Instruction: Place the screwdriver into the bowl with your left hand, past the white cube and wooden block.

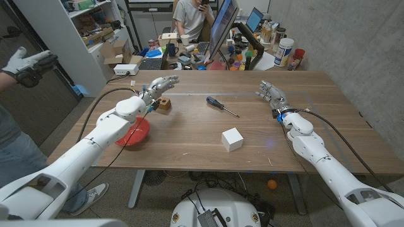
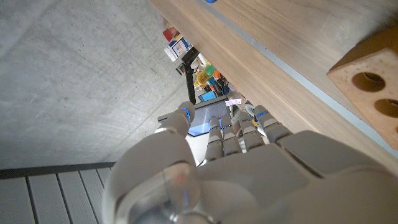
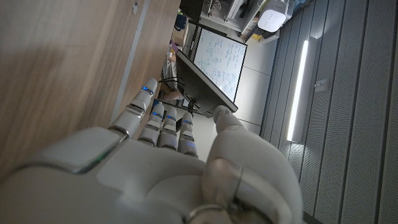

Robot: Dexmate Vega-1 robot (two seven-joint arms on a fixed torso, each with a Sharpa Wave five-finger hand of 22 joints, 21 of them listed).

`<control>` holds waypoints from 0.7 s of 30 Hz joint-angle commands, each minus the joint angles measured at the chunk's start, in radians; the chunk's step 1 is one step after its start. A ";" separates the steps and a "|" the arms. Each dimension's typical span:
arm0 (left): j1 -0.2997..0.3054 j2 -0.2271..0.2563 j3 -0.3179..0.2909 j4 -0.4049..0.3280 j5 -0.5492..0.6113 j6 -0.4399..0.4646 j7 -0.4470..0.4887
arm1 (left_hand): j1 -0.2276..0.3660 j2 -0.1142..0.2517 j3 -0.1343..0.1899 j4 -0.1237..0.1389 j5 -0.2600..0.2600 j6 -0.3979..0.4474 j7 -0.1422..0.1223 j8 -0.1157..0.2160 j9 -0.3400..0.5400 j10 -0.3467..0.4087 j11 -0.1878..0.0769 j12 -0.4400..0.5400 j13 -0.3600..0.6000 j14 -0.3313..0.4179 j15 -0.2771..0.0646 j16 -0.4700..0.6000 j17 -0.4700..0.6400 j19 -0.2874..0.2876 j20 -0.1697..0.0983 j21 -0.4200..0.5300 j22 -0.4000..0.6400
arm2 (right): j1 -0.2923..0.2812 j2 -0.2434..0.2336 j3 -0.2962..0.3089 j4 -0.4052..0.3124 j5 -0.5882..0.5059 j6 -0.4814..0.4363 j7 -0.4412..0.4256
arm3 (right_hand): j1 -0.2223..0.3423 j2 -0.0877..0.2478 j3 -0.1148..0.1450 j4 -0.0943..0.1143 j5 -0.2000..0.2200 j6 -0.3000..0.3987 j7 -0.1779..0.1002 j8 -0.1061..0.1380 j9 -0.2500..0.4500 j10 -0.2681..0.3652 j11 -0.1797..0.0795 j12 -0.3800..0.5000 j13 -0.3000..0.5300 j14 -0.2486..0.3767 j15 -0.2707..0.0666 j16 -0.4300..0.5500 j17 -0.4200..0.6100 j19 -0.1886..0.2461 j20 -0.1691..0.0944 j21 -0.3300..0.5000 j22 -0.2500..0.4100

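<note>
Fingers (image 1: 169,81) of the left hand (image 1: 159,86) are seen stretched out and slightly apart with nothing between them, in the upper left-centre of the head view, just above the wooden block (image 1: 164,104); in the left wrist view the same hand (image 2: 249,155) is shown extended beside the block (image 2: 370,87), whose round holes are visible. Below them, at left of centre, the red bowl (image 1: 134,133) is partly covered by the left forearm. Near the frame's middle the screwdriver (image 1: 221,106) is laid flat on the wooden table (image 1: 328,126), untouched, well apart from both hands. Lower, the white cube (image 1: 232,139) is set just right of centre. At upper right the right hand (image 1: 271,93) is held with fingers spread and holding nothing.
</note>
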 commanded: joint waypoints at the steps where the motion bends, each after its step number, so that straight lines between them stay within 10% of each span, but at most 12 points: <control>1: -0.094 0.150 0.089 -0.121 0.230 0.138 -0.096 | 0.035 -0.008 0.009 -0.017 0.011 -0.001 -0.020 0.001 0.004 0.009 -0.009 0.003 -0.002 0.012 -0.004 0.004 0.001 -0.001 0.020 -0.004 0.005 | 0.014 0.010 0.000 0.020 0.000 0.014 0.015 | 0.001 0.009 0.001 -0.001 0.003 0.005 -0.002 -0.004 0.000 0.006 0.000 0.006 0.002 0.011 -0.001 0.007 -0.002 0.008 0.003 -0.002 0.002; 21: -0.271 0.217 0.219 -0.180 0.688 0.158 -0.347 | 0.169 -0.082 0.019 -0.022 -0.008 -0.021 -0.057 0.004 0.008 -0.039 -0.030 -0.007 -0.021 -0.032 0.001 -0.008 0.003 -0.030 0.045 -0.014 0.006 | -0.008 0.003 0.009 -0.024 -0.002 0.013 -0.004 | 0.000 0.015 0.000 -0.003 0.002 0.010 -0.005 -0.008 -0.001 0.010 -0.001 0.007 -0.006 0.011 -0.001 0.008 -0.006 0.009 0.003 -0.009 0.002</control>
